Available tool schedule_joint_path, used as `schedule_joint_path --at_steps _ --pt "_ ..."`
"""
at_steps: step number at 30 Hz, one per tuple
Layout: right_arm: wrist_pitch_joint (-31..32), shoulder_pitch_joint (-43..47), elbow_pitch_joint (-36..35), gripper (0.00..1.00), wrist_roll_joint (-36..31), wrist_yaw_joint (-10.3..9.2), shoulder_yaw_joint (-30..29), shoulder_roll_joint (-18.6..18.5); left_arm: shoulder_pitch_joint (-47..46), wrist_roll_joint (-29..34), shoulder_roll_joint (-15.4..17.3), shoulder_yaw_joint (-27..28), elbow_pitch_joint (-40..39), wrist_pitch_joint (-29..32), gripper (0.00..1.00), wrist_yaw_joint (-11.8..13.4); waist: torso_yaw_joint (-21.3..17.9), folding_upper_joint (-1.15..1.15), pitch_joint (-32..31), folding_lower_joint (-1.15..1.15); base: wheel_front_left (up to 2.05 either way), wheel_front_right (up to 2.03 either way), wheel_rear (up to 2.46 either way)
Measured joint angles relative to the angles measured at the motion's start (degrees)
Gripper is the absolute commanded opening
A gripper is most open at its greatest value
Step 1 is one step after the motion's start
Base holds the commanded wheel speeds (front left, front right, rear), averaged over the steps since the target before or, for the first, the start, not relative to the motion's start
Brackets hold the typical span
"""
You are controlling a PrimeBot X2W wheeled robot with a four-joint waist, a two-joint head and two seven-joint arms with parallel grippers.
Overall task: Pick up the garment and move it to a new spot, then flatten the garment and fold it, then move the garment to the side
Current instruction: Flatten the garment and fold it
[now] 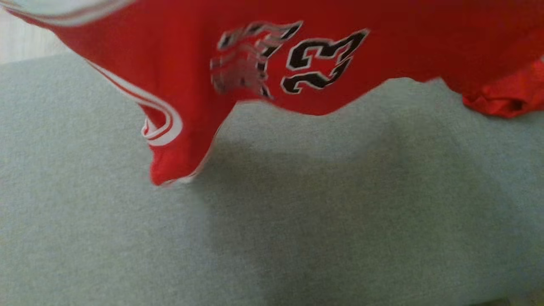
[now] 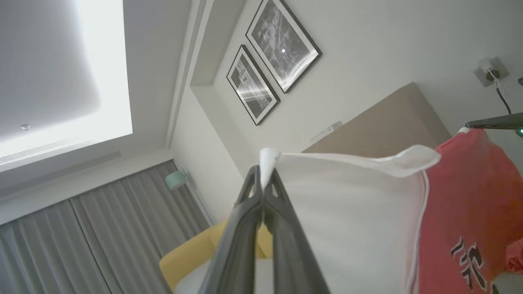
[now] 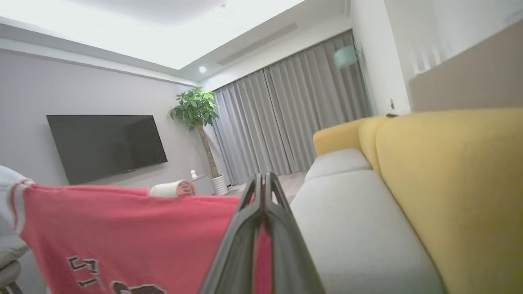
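The left gripper (image 2: 264, 174) and the right gripper (image 3: 263, 178) each pinch tight on the red jersey (image 1: 170, 63) (number 23), hanging over the grey sofa seat (image 1: 340, 233).

From the head: looking steeply down and from very near onto a grey-green fabric surface (image 1: 340, 212), with a red jersey with white trim and black numerals (image 1: 178, 55) blurred across the far edge, close to the lens.

From the left wrist: looking slightly upward, tilted sideways, along the long dark left fingers (image 2: 241, 232), toward a white ceiling (image 2: 49, 61), two black-framed pictures (image 2: 282, 45) and pleated grey curtains (image 2: 102, 245).

From the right wrist: looking about level along the long dark right fingers (image 3: 241, 241), leftward down a yellow-backed sofa with a grey seat (image 3: 449, 183), toward a black wall-mounted television (image 3: 106, 145).

Shared by all three: the jersey, near. Shared by both wrist views: curtains, sofa, a round mint-green wall lamp (image 2: 176, 179).
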Motion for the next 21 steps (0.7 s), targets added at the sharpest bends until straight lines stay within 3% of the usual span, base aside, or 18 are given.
schedule_joint_path --at_steps 4,9,15,16,21 --pt "2.59 -6.49 -0.62 0.00 0.00 0.00 -2.13 -1.76 -4.21 -3.32 1.32 3.27 0.21 0.02 0.00 -3.54 -0.30 0.00 0.76 0.00 0.00 0.00 0.00" --pt "6.33 -19.89 3.31 0.00 -2.76 0.00 0.82 -0.47 -9.29 -4.20 0.15 3.77 3.59 3.89 0.00 -7.55 -0.37 0.00 4.15 0.02 0.00 0.00 0.00" --pt "8.10 -36.82 14.85 0.00 -11.13 0.00 6.53 6.69 -18.28 1.15 -8.48 0.09 14.21 8.42 0.00 -9.66 0.20 0.00 10.59 0.03 0.00 0.00 0.00" --pt "7.95 -41.98 19.23 0.00 -14.54 0.00 8.27 8.94 -22.08 4.35 -12.11 -1.83 18.78 8.66 0.00 -10.09 0.56 0.00 12.98 0.04 0.00 0.00 0.00" --pt "1.38 -52.49 30.47 0.00 -21.71 0.00 8.34 14.01 -33.87 11.91 -20.87 -6.19 29.49 4.25 0.00 -10.56 1.88 -0.01 18.40 0.05 0.00 0.00 0.00"
